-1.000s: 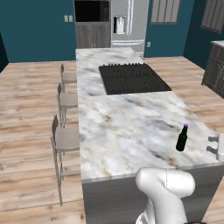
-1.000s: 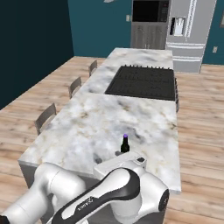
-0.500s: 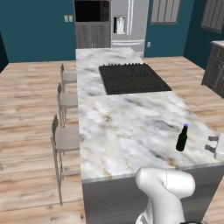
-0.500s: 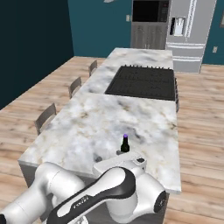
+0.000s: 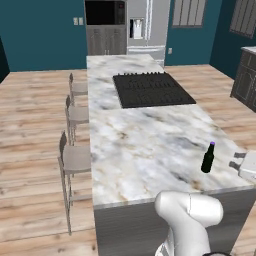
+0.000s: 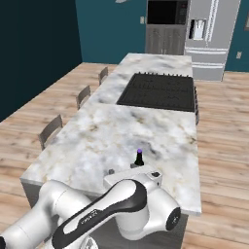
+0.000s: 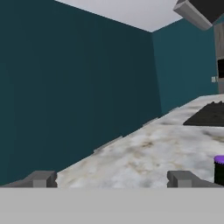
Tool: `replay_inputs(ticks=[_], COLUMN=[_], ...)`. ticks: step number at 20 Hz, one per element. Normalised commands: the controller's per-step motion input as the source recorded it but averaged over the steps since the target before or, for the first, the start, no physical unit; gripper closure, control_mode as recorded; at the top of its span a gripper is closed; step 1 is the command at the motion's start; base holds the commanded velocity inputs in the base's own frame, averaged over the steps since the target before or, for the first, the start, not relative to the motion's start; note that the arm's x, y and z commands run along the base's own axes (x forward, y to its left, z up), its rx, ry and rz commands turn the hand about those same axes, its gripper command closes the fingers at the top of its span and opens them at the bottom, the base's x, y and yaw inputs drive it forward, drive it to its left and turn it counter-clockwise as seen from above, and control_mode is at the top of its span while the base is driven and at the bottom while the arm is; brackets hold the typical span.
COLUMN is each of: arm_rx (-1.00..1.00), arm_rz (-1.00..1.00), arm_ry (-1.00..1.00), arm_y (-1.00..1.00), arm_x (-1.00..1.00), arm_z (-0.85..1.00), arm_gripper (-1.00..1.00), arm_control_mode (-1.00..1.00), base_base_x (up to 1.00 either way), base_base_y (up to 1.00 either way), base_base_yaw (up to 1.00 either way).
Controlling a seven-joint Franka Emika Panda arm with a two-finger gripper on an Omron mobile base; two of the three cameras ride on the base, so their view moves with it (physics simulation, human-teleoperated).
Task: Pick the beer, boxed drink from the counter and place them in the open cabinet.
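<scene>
The beer (image 5: 208, 158) is a dark bottle with a purple cap. It stands upright near the front right corner of the marble counter (image 5: 140, 145). My gripper (image 5: 236, 161) hovers just right of it at the counter's right edge, jaws open and empty. In the hand view the two fingertips (image 7: 41, 178) stand wide apart over the marble, and the beer (image 7: 220, 169) shows at the right edge, outside the jaws. From the right base view the beer (image 6: 139, 158) stands just behind my arm. The boxed drink and the open cabinet are out of view.
A black cooktop (image 5: 150, 89) is set into the far half of the counter. Three stools (image 5: 75, 157) line its left side. A tall dark unit with a microwave (image 5: 105, 25) and a steel fridge (image 5: 147, 25) stand at the back wall. Wooden floor surrounds the island.
The arm's near links have shifted slightly in the right base view and the hand has edged a little leftwards. The beer has not moved and the jaws stay open.
</scene>
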Motion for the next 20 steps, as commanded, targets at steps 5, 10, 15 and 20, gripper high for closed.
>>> replay_inputs(ticks=[5, 10, 15, 20], arm_rx=[-0.02, -0.03, -0.03, -0.04], arm_rz=[-0.03, -0.02, -0.02, -0.02], arm_ry=[0.0, 0.0, 0.0, 0.0], arm_y=[0.0, 0.0, 0.0, -0.07], arm_x=[0.23, 0.21, 0.23, 0.26], arm_z=[-0.13, -0.16, -0.16, -0.15], arm_gripper=[-1.0, -1.0, -1.0, -1.0], arm_control_mode=[-1.0, -1.0, -1.0, -1.0], base_base_x=[0.0, 0.0, 0.0, 0.0], base_base_y=[0.0, 0.0, 0.0, 0.0], base_base_yaw=[0.0, 0.0, 0.0, 0.0])
